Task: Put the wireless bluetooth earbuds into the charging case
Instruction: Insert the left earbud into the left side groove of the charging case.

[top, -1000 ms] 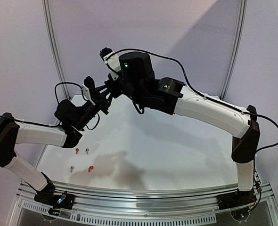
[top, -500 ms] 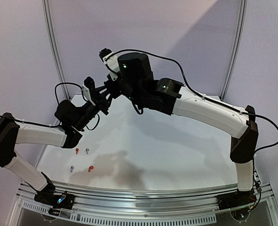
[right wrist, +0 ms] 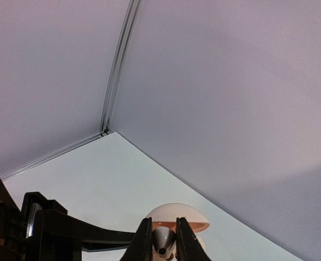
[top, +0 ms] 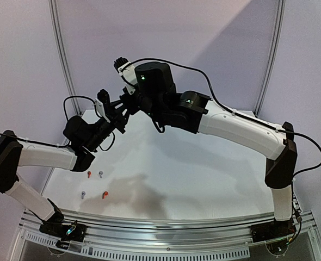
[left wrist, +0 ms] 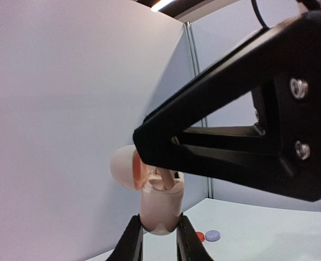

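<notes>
My left gripper (left wrist: pixel 158 218) is shut on the lower body of a cream charging case (left wrist: pixel 160 204), held upright high above the table. Its lid (left wrist: pixel 123 167) is swung open and shows an orange inside. My right gripper (right wrist: pixel 164 228) is shut on a white earbud (right wrist: pixel 164 242), holding it directly over the case's open top (right wrist: pixel 177 213). In the left wrist view the bud's stem (left wrist: pixel 166 179) stands in the case mouth, under the right gripper's black fingers (left wrist: pixel 231 147). In the top view the two grippers (top: pixel 119 109) meet at the back left and hide the case. More earbuds, red (top: pixel 88 174) and lavender (top: pixel 100 174), lie on the table.
A second lavender bud (top: pixel 82 194) and a red one (top: pixel 104 194) lie nearer the front left edge. Two other buds, red (left wrist: pixel 199 236) and lavender (left wrist: pixel 213 235), sit on the table just behind them. Wall panels close in the left and rear.
The right arm has crept slightly left toward the left gripper. The left arm and the buds on the table have not moved.
</notes>
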{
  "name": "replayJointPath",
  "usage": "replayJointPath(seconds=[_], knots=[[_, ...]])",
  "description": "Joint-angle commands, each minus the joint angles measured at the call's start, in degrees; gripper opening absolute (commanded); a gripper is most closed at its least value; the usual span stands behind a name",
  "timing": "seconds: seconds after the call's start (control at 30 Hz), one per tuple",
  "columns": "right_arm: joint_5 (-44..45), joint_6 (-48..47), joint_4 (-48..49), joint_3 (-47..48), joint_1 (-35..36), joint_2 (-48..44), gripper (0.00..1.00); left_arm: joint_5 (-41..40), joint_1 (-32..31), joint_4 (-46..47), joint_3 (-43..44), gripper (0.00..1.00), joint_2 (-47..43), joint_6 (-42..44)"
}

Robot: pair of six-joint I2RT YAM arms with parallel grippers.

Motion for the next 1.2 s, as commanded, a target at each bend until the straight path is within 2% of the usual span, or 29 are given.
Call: replayJointPath(seconds=[0.0,1.17], knots=[[0.22,0.03,-4.40,0.34,0.12,2.72,0.15,-0.37,-0.06,4.98,0.38,0.00,-1.31,0.57],[3.40,-0.34,-4.09,0.44,-0.33,2.63,0.29,1.83,0.12,6.37,-0.63,0.00,-1.73,-2.77]])
